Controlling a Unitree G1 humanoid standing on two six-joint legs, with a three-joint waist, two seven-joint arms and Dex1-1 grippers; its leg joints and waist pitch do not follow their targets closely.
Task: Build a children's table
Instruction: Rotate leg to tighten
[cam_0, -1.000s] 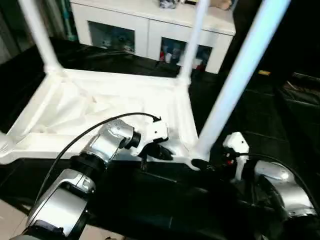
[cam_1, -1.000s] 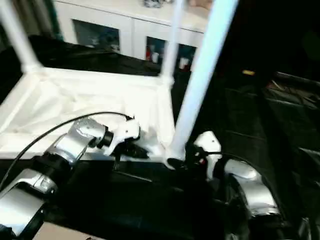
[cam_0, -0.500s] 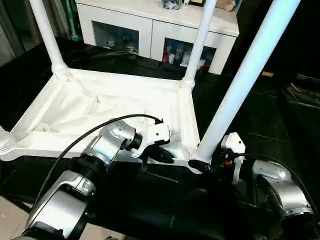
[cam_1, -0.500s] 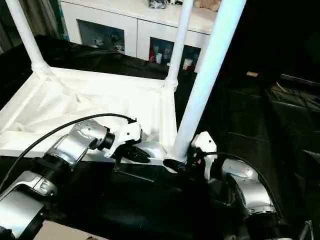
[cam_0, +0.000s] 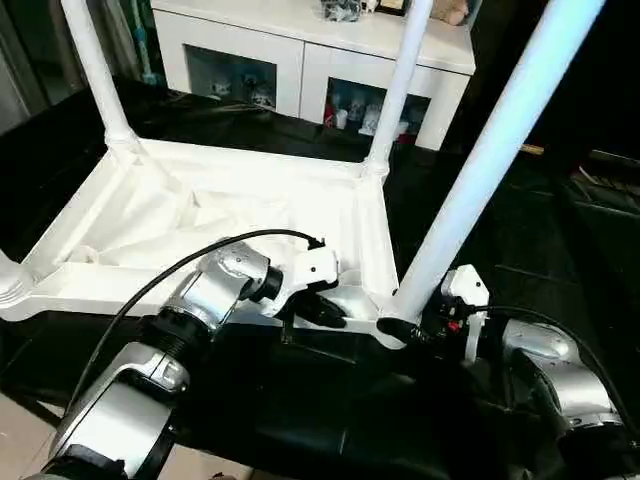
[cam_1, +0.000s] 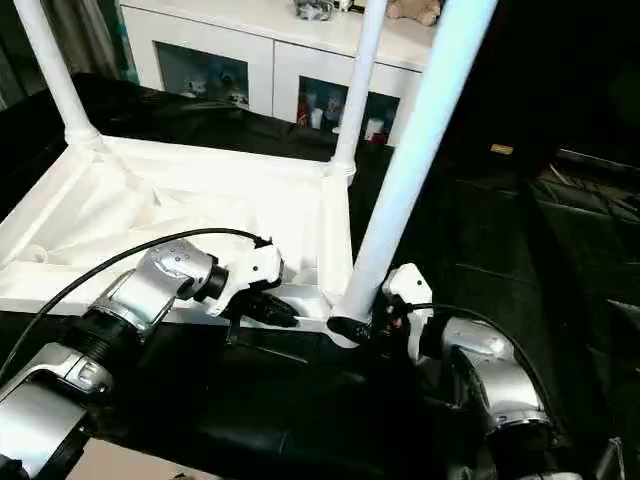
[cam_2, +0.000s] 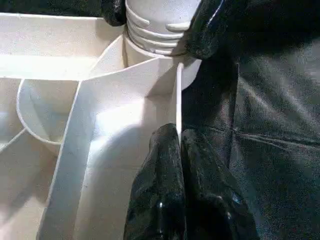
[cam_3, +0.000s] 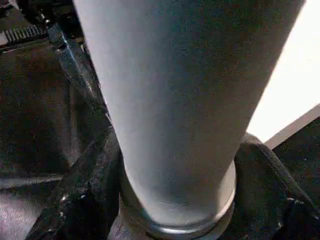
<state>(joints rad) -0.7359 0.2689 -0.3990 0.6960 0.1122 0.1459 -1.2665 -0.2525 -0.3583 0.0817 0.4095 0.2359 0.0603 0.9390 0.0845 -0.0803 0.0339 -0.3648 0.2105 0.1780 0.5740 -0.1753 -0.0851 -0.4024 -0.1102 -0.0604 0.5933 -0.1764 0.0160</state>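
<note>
Right wrist view: two black fingers (cam_3: 75, 200) set either side of the thick base of a white leg (cam_3: 170, 100), close against it, apparently clasping it where it enters its collar. Seen from the head camera, right gripper (cam_0: 405, 328) at the foot of that near right leg (cam_0: 480, 170), which rises steeply up and out of frame from the near right corner socket of the tabletop (cam_0: 230, 215). Left wrist view: left gripper (cam_2: 180, 150) pinched shut on the thin upright rim of the tabletop, just beside the same corner, ridged leg base (cam_2: 155, 30) visible ahead with the other gripper's dark fingers around it. From the head camera, left gripper (cam_0: 322, 308) on the near edge, steadying the piece.

Tabletop upside down on a dark surface, ribbed underside facing up. Far left leg (cam_0: 95, 70) and far right leg (cam_0: 398, 85) standing upright in their sockets. Rounded white base at the near left corner (cam_0: 10, 285), cut off by the frame edge, possibly a fourth leg; cannot tell. White glass-door cabinet (cam_0: 300, 70) behind.

Judged progress: late stage. At least three legs in place, the near right one probably being seated or tightened. Left to do: confirm the fourth corner, then turn the table onto its legs.
</note>
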